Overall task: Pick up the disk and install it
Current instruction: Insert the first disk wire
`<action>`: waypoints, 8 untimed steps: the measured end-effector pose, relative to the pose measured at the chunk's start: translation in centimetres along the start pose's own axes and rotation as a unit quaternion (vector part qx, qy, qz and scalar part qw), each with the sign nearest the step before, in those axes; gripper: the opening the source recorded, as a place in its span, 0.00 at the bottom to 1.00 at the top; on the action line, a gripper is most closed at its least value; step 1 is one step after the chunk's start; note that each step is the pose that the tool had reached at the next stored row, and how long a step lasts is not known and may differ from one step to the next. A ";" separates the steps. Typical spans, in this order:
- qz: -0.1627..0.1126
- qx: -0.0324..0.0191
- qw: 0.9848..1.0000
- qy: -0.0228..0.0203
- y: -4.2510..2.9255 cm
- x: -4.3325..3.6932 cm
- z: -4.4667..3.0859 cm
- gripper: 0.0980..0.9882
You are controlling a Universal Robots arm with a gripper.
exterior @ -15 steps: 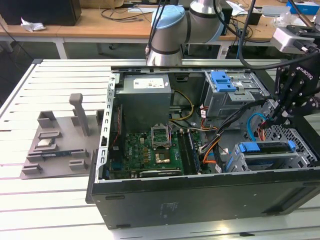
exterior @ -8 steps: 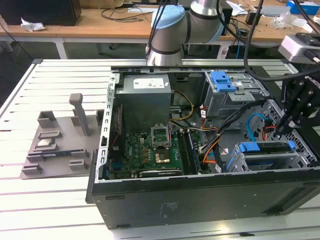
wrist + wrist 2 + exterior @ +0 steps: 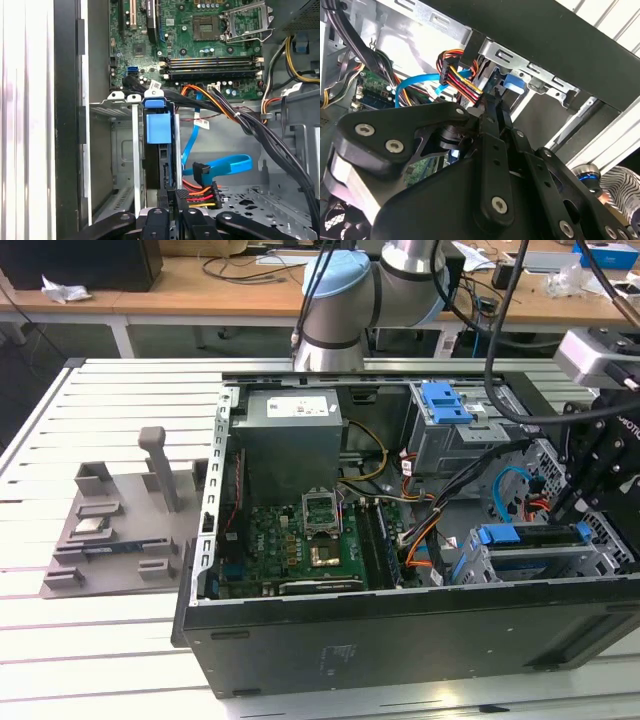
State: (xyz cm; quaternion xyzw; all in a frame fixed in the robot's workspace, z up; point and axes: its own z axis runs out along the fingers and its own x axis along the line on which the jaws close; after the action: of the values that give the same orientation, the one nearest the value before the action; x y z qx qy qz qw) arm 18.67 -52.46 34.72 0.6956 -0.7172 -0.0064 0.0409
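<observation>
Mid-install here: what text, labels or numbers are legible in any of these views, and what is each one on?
No text is legible.
Power supply label: print too small to read.
Case-side sticker: blurred.
White cable tags: too small to read.

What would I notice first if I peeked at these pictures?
Probably the big open computer case, with its green circuit board lying inside. Next, bright blue: the disk with its blue bracket sits in the metal cage at the exterior view's right, with the black tool just beside it. A grey plastic stand waits on the white table at the exterior view's left.
</observation>
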 end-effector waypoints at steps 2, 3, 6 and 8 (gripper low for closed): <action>0.000 0.000 1.000 0.000 0.02 -0.01 0.25 0.08; 0.000 0.000 1.000 0.000 0.02 -0.02 0.41 0.08; 0.000 0.000 1.000 0.000 0.05 -0.03 0.63 0.08; 0.000 0.000 1.000 0.000 0.18 -0.03 0.75 0.08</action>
State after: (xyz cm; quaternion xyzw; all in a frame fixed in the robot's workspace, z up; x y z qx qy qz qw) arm 18.44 -52.46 33.98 0.6960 -0.7169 -0.0064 0.0409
